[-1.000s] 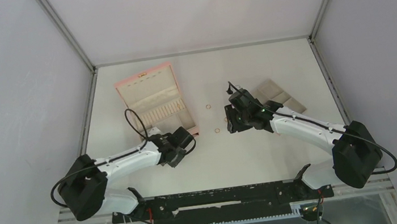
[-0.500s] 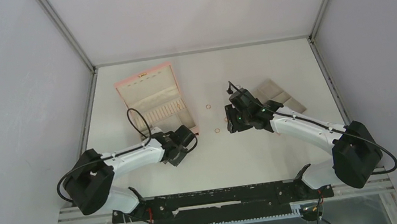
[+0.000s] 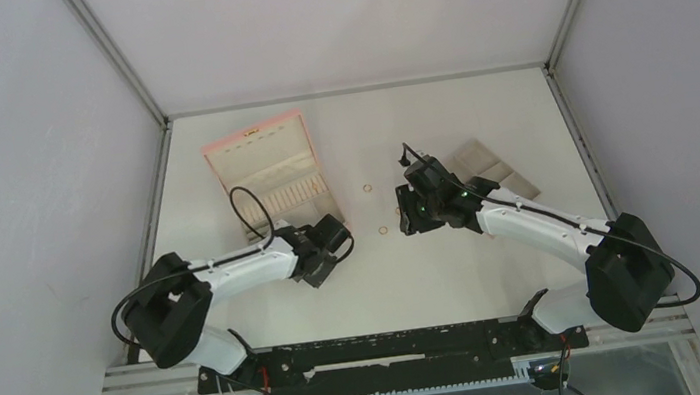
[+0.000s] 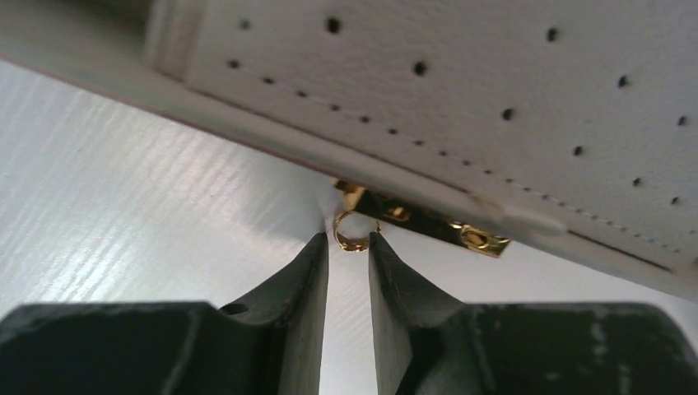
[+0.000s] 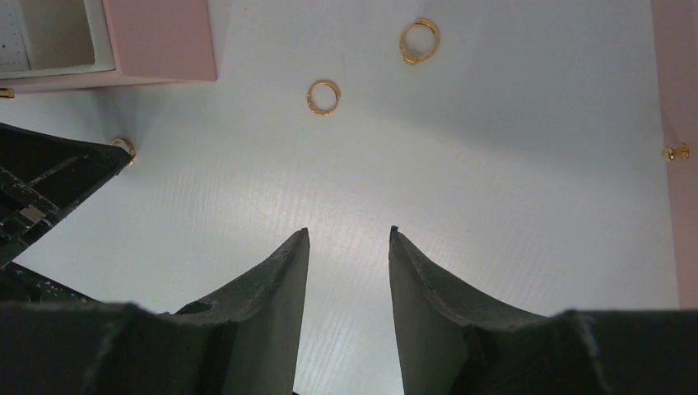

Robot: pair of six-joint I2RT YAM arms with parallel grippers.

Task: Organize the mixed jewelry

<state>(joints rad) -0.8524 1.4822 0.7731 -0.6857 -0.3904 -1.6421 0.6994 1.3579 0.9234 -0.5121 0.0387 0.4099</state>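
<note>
1. White table (image 3: pixel 456 275) boxed in by pale grey walls (image 3: pixel 24 197), seen from above. Both arm bases sit at the near edge.
2. Left arm (image 3: pixel 234 269) reaches in toward the table centre, wrist at the near right corner of the pink box (image 3: pixel 251 132). Right arm (image 3: pixel 541 224) reaches in from the right, wrist just left of the beige tray (image 3: pixel 495 167).
3. Pink box lies open at far left: pale interior, ribbed slots in the near half. Beige tray sits right of centre, well apart from the box.
4. Left gripper (image 4: pixel 346 239): jaws narrow, tips just short of a ring (image 4: pixel 355 245), which is not yet gripped. It is low at the table, right against the box edge. A gold hinge (image 4: pixel 461 234) on that edge sits just behind the ring, under a pale perforated panel (image 4: pixel 494 99).
5. Right gripper (image 5: pixel 346 232): jaws about half apart with nothing between them, only bare table below the tips.
6. Three more rings lie flat on the table between the box and the right gripper: near loose ring (image 5: pixel 323 97) just ahead of the right fingertips, far loose ring (image 5: pixel 419 39) beyond it, a third farther back. They are apart from each other and touch nothing else.
7. The right wrist view also catches the ring by the box edge as a small gold arc at the edge of the left gripper, near the box corner.
</note>
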